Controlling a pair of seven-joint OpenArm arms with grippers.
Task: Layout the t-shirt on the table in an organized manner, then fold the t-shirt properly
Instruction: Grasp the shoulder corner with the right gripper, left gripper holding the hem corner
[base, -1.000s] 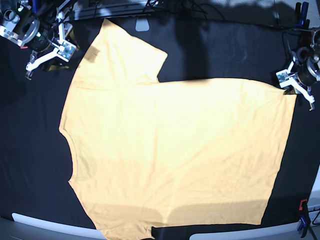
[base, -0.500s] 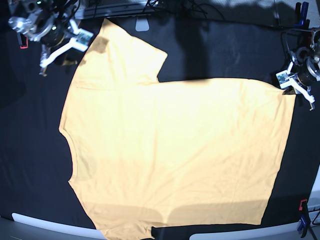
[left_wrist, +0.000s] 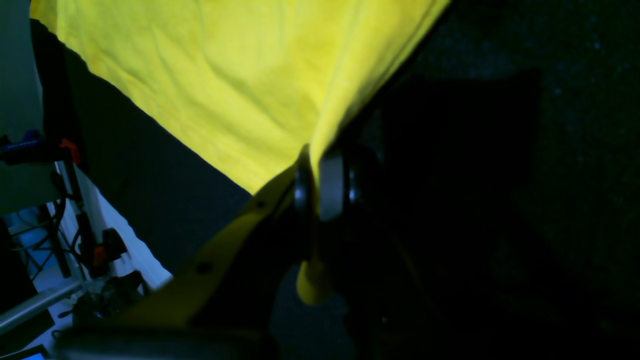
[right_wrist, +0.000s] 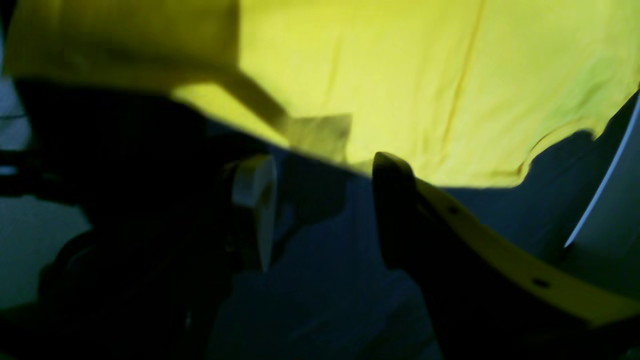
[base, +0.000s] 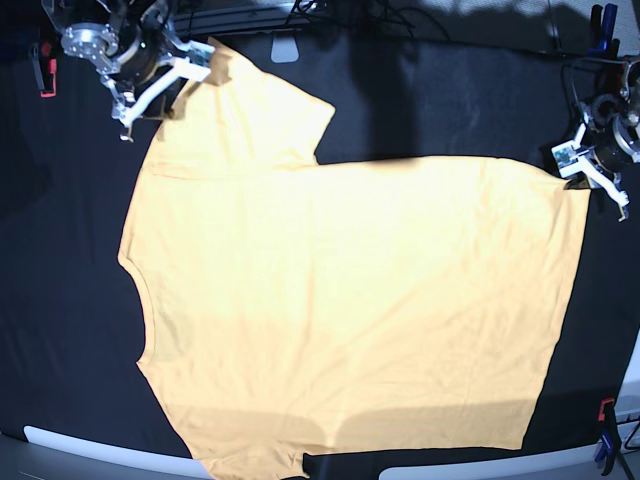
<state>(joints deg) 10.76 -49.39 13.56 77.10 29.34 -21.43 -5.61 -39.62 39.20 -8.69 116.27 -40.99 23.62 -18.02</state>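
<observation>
Black worktop (base: 60, 300) | t-shirt (base: 350, 310) spread flat: light, limp, take at corners | left hand (left_wrist: 320, 185) pinching hem corner, frame right | right hand (right_wrist: 325, 200) spread, empty, upper-left sleeve

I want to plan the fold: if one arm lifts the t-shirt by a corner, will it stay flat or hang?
The t-shirt will probably sag: it is thin cloth, lying flat with soft creases. At the left gripper, shut on its corner, the cloth already bunches into a ridge. It likely drags across the table rather than slides stiffly.
</observation>
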